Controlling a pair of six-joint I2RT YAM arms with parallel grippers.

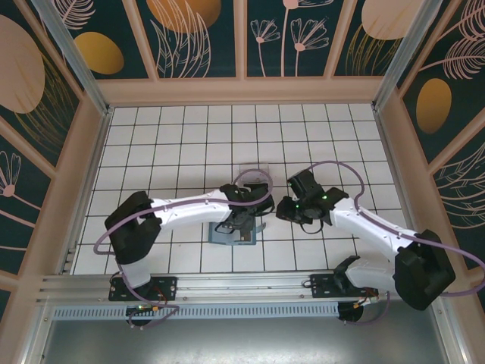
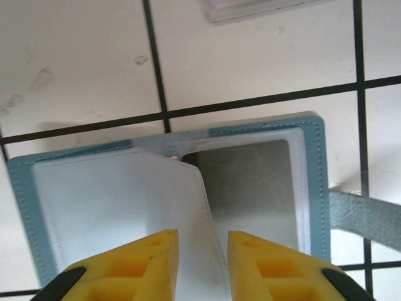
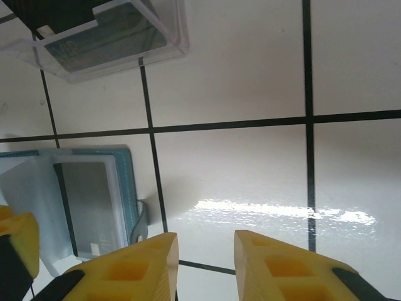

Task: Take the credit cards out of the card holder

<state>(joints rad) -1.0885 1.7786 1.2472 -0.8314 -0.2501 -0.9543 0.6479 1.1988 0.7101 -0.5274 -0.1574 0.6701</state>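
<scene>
The card holder (image 2: 317, 188) lay open at 6 o'clock from the clear tray (image 3: 180, 31), with a pale grey card (image 2: 250, 188) in one pocket. The left gripper (image 2: 202, 241) had its jaws apart, astride a lifted sleeve (image 2: 188, 207). The right gripper (image 3: 205, 244), at the holder's 3 o'clock, gaped over bare tile (image 3: 250, 175).

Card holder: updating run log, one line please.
card holder open; grey card sleeved; dark card in clear tray; left jaws astride sleeve leaf; right jaws apart, empty
</scene>
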